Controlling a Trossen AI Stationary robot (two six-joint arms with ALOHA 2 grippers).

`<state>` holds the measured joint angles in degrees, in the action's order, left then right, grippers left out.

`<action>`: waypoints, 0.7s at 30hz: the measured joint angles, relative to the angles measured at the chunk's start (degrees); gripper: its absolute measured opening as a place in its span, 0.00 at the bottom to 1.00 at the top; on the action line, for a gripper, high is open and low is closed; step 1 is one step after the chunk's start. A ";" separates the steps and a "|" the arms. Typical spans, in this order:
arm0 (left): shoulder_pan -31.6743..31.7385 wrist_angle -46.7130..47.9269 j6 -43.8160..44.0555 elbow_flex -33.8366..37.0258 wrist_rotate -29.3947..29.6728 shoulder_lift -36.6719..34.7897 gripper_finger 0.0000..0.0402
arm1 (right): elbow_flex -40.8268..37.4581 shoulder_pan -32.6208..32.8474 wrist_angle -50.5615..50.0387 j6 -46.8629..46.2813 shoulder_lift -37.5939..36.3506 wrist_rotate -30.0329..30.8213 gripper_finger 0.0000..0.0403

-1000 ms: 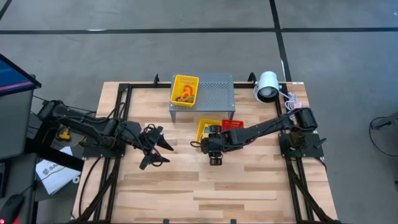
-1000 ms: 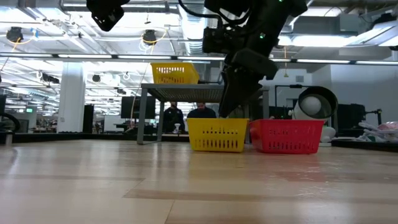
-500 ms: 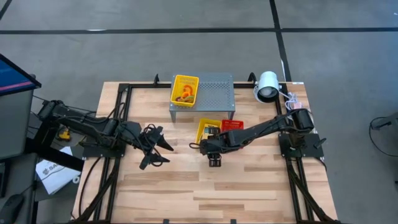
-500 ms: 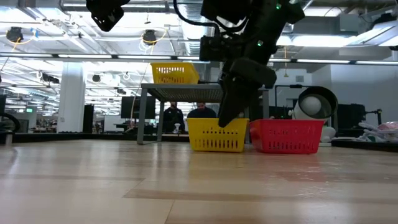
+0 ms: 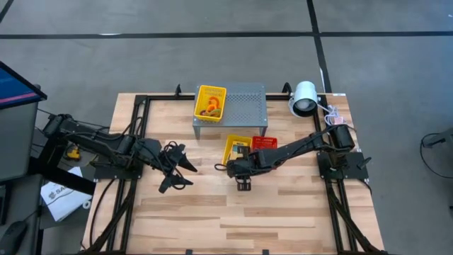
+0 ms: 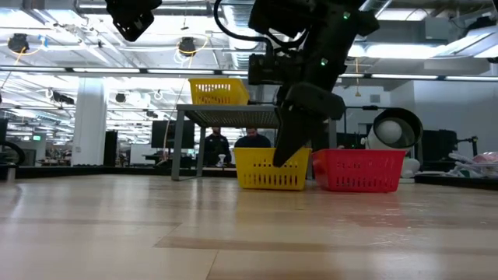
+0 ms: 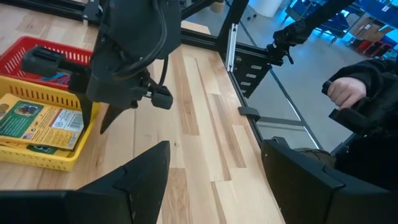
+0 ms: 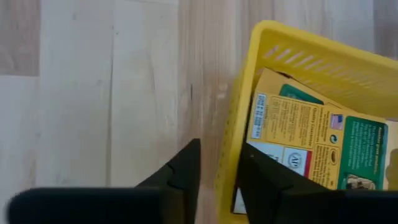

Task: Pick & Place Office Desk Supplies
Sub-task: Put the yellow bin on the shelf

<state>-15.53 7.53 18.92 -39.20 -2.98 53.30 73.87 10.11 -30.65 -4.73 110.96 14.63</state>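
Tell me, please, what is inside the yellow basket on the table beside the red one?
The yellow basket holds yellow-and-green card boxes lying flat. Whatever lies under them is covered. The right claw straddles the basket's wall.

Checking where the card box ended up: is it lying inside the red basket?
No. In the right wrist view the yellow-and-green card box lies inside the yellow basket, whose wall stands between the right gripper's fingers.

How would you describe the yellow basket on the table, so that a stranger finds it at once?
Find the grey perforated metal stand at the table's far side. In front of it, a yellow basket sits on the wood beside a red basket. Unlike the yellow basket on the stand, it holds yellow-and-green card boxes.
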 joint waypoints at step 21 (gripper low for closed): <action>0.00 0.07 0.02 0.00 0.00 0.00 0.62 | 0.00 0.37 -0.79 0.20 -0.07 0.07 0.01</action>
<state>-15.53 7.60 18.94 -39.20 -2.98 53.30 73.87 10.48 -31.44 -4.54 110.89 14.70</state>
